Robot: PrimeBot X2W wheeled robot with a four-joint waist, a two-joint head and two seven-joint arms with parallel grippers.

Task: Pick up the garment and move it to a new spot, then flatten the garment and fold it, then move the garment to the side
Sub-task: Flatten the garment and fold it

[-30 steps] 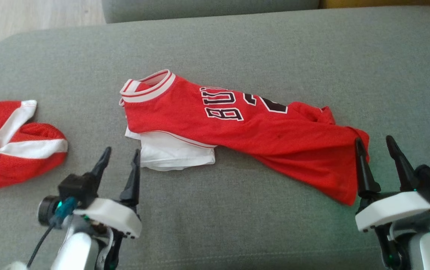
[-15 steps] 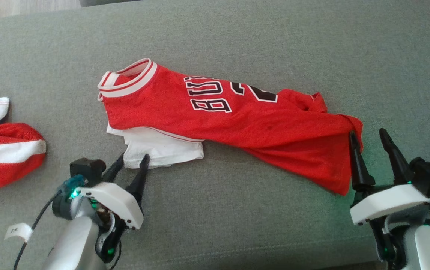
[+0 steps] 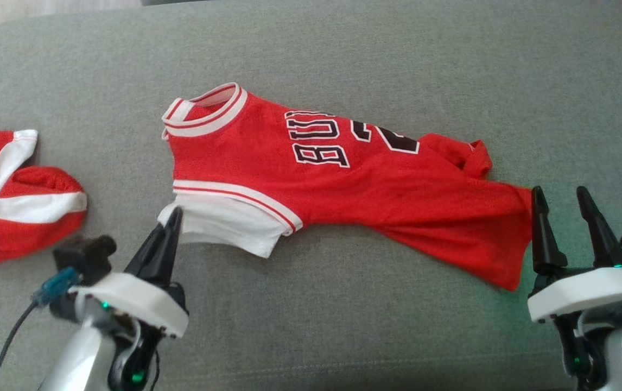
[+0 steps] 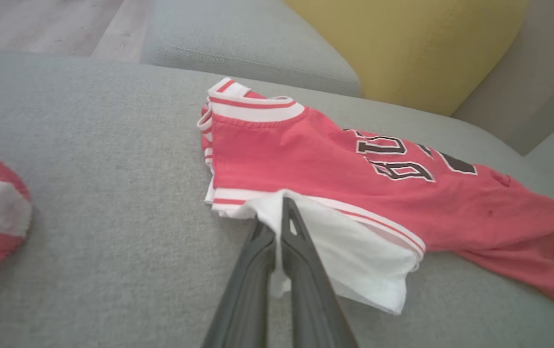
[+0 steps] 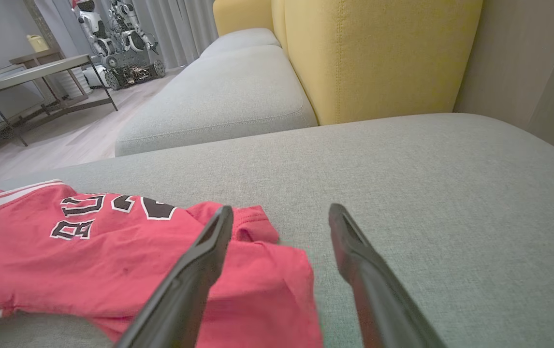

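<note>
The red jersey (image 3: 343,179) lies left to right across the grey sofa cushion (image 3: 398,54). The left gripper (image 3: 172,220) is clamped on its white near-left corner. The right gripper (image 3: 559,193), fingers apart, stands just beside its right end.

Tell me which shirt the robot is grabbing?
Look at the big grey couch. In its middle lies a long red jersey with black letters; the left gripper pinches its white edge. The other red cloth, far left, has no letters.
</note>
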